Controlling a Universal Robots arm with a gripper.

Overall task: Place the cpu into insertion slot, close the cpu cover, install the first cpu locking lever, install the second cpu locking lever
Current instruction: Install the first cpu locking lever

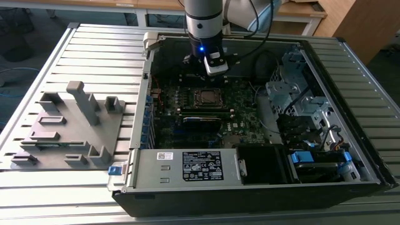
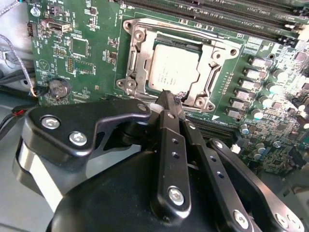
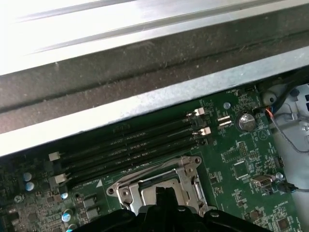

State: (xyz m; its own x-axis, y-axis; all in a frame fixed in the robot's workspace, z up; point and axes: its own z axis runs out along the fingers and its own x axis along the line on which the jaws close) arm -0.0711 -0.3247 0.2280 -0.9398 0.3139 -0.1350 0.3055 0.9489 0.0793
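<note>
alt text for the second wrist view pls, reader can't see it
The gripper, jaws shut together, has its tip at the edge of the silver chip sitting in the socket on the green motherboard. Black memory slots run beyond the socket.

Long black memory slots lie between the grey case wall and the cpu cover.

Exterior view looks down from high on the open computer case. I see both wrist views close above the motherboard, sharing the insertion slot.
</note>
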